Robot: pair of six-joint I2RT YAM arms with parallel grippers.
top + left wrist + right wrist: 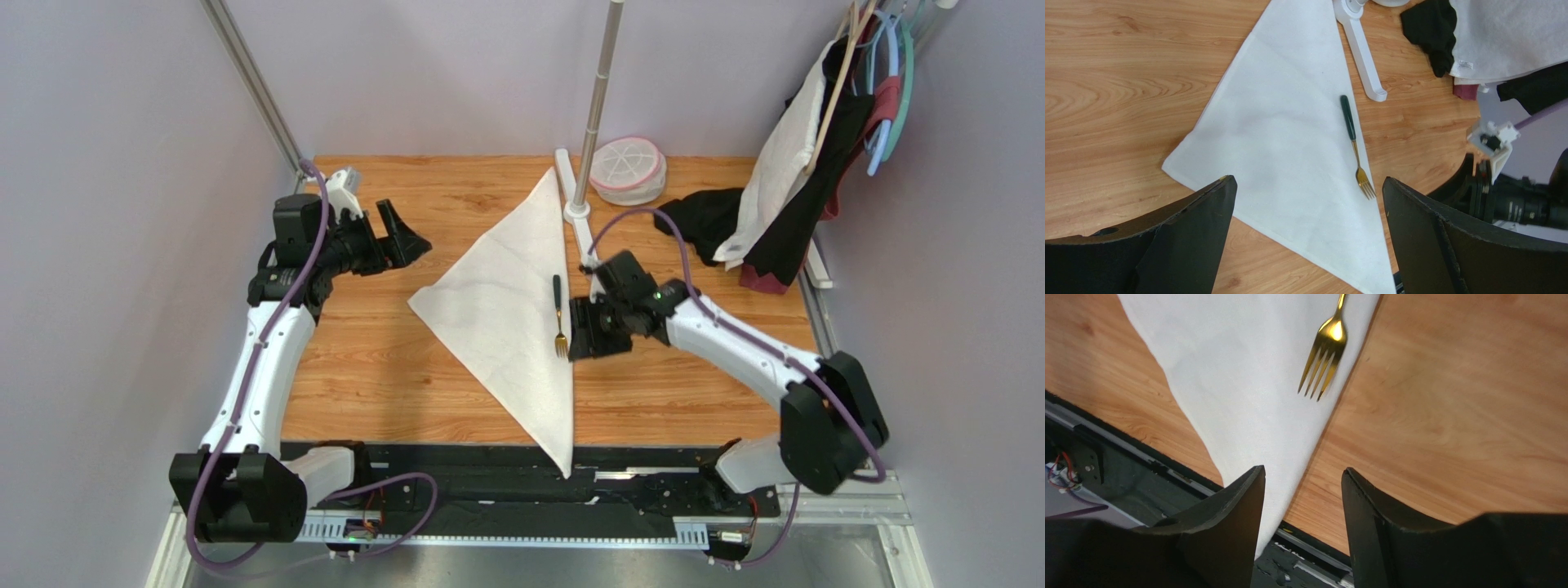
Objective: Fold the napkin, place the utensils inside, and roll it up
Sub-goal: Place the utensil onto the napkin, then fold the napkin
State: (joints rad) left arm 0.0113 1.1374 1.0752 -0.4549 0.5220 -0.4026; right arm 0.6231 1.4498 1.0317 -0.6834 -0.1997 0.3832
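The cream-white napkin (503, 306) (1284, 141) (1241, 361) lies folded into a triangle on the wooden table, and its near tip hangs over the front edge. A fork (558, 316) (1355, 144) (1324, 352) with a dark handle and gold tines rests along the napkin's right edge, tines toward me. My right gripper (586, 333) (1303, 471) is open just right of the tines, low over the napkin's edge, with nothing between its fingers. My left gripper (411, 233) (1308, 180) hovers wide open, left of the napkin, holding nothing.
A white stand base (577, 202) with its pole sits just right of the napkin's back part. A round pink-and-white container (628, 169) is at the back. A black cloth (709, 221) and hanging garments (803, 147) fill the back right. A black rail (491, 472) runs along the front edge.
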